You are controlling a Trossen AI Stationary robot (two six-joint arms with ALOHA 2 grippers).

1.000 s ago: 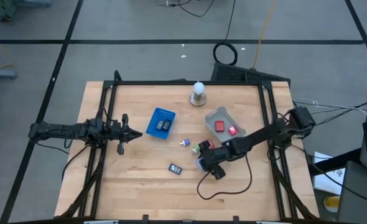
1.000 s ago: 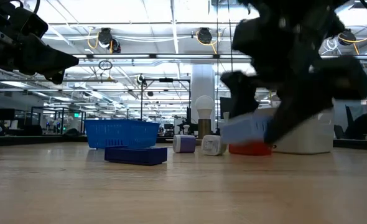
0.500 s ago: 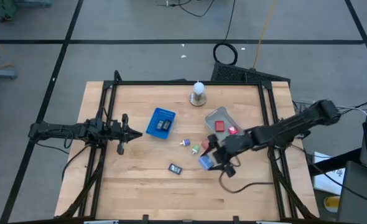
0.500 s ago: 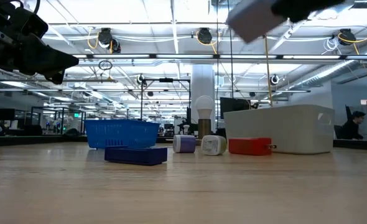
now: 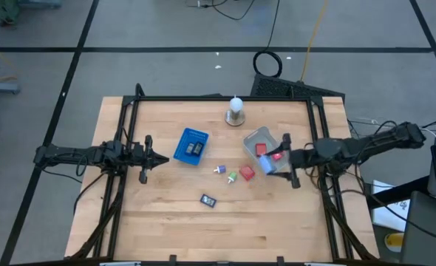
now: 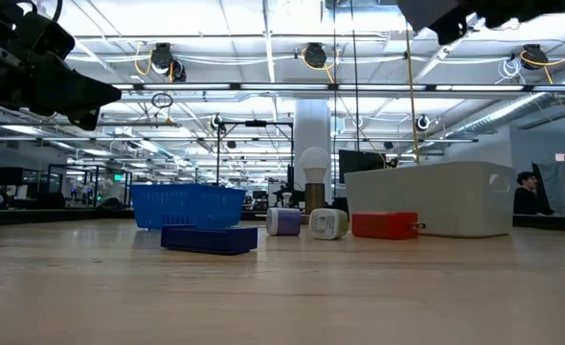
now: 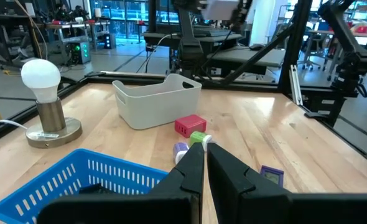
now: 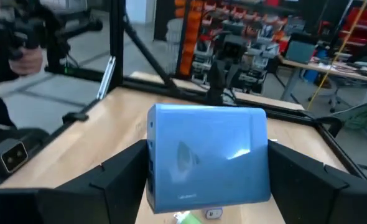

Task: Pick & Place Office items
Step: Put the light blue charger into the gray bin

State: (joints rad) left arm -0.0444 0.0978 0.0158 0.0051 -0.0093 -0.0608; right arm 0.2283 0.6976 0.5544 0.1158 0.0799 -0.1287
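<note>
right gripper (image 5: pixel 272 164): up off the table, fingers clamped on either side of a blue block (image 8: pixel 207 154)
blue block: between the fingers, carried above the near rim of the grey tray (image 5: pixel 252 138)
red block (image 5: pixel 247 172): on the wood just beside the gripper
dark piece (image 5: pixel 208 199): farther off, alone
left gripper (image 5: pixel 162 158): fingers pressed together, beside the blue basket (image 5: pixel 182 150), holds nothing

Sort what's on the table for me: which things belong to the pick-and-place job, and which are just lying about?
Job:
- blue block, held in the right gripper
- red block on the table
- green bit
- purple-white bit
- dark piece
- blue basket
- grey tray

Lying about:
- white bulb on round base
</note>
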